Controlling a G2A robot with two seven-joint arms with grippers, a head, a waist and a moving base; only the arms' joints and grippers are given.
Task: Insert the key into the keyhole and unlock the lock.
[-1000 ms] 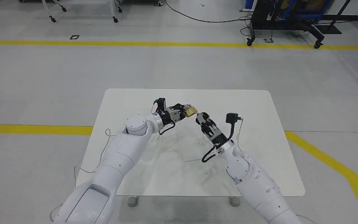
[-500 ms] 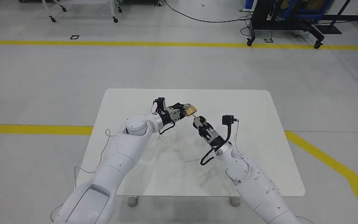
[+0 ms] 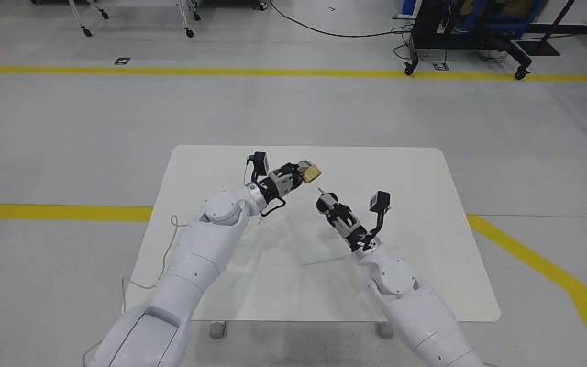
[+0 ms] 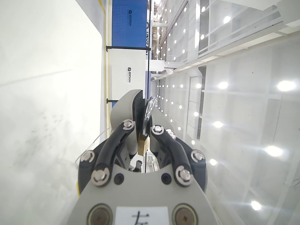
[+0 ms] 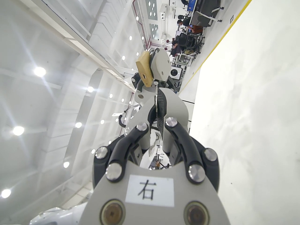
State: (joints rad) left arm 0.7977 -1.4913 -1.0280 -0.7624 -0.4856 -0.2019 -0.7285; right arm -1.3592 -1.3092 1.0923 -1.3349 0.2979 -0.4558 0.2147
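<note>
The lock [image 3: 313, 172] hangs in the air over the far half of the bench [image 3: 413, 183], about midway between its left and right edges. The left end effector [image 3: 299, 172] is clenched on its shackle, and the brass body juts out past the fingertips.

Toward the near edge and slightly to the right, just beside it, the right end effector [image 3: 323, 196] is clamped on the key [image 5: 155, 100]. The key's shaft runs out along the fingers, so its long axis points straight at the lock.

In the right wrist view the key's tip sits at the lower end of the brass body's narrow face. Whether it touches there or stops just short cannot be told.

A small dark mark farther up that face may be the keyhole — too small to be sure. If so, the tip is likely a little off to one end.

The right arm is the one to close the gap, so the coming move probably calls for a small shift along that face, then a push along the shaft's own line — with the lock held steady.
</note>
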